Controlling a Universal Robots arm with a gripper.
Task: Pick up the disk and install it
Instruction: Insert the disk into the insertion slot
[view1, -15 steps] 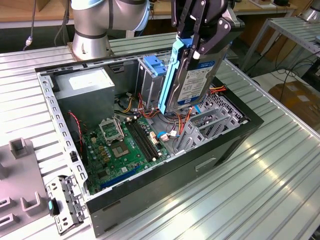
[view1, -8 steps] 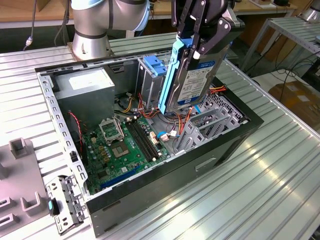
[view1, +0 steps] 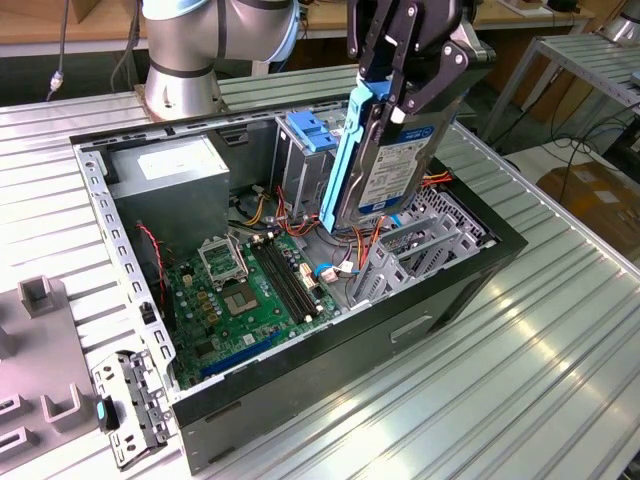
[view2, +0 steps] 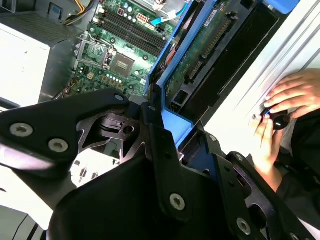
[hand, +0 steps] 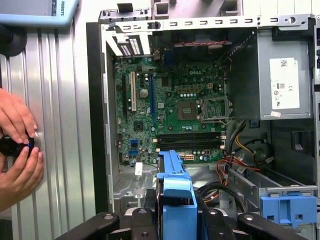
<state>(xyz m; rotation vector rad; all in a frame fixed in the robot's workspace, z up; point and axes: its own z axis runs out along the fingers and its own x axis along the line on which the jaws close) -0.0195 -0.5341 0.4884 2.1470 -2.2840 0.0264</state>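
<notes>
The disk (view1: 388, 165) hangs on edge above the open computer case (view1: 470, 285), a silver-grey drive with a white-and-blue label in a light blue carrier rail. My gripper (view1: 405, 85) is shut on its upper end, black fingers (view1: 378, 45) clamped on both faces. The disk's lower end sits over the cables and the metal cage at the case's exterior-view right. In the second wrist view the disk's blue rail (view2: 176, 127) and green circuit side (view2: 210, 45) run away from the gripper (view2: 165, 150). In the first wrist view the blue rail (hand: 175, 192) rises between the fingers (hand: 135, 222).
Inside the case lie the green motherboard (view1: 250, 290), a grey power supply box (view1: 170, 180) and a tall metal bay with a blue latch (view1: 312, 130). A person's hands (hand: 17, 150) hold a small black knob on the ribbed table. A loose metal bracket (view1: 130, 405) lies at front left.
</notes>
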